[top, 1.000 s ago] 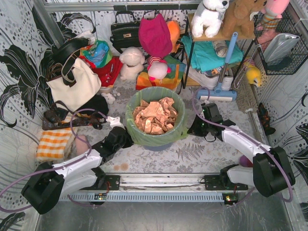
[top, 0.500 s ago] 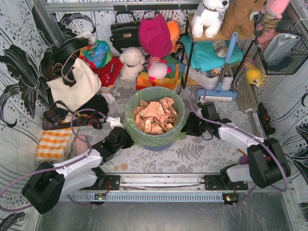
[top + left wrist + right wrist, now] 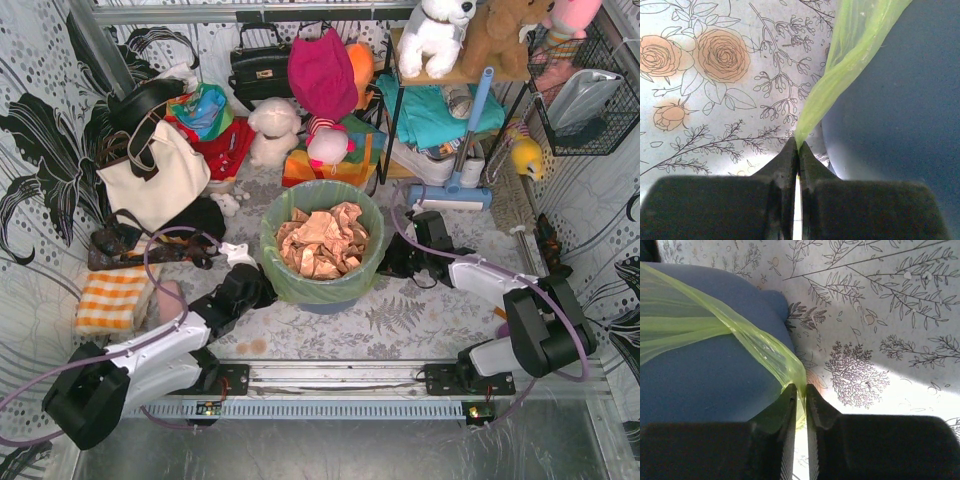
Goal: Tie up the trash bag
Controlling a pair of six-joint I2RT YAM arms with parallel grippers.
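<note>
The light-green trash bag (image 3: 300, 285) lines the round blue-grey bin (image 3: 330, 303) at the table's middle, folded over its rim, with crumpled tan paper (image 3: 323, 241) inside. My left gripper (image 3: 262, 291) is at the bin's left side, shut on a stretched strip of the bag's edge (image 3: 840, 70). My right gripper (image 3: 388, 262) is at the bin's right side, shut on the bag's overhanging edge (image 3: 765, 347). The bin wall shows in both wrist views (image 3: 900, 110) (image 3: 700, 380).
A cream tote bag (image 3: 165, 180), black handbag (image 3: 258, 68), plush toys (image 3: 275, 130) and a shelf rack (image 3: 450, 110) crowd the back. An orange checked cloth (image 3: 112, 298) lies at left. A wire basket (image 3: 585, 90) hangs at right.
My right gripper has moved left toward the bin's right side, holding the bag edge. My left gripper has barely moved.
</note>
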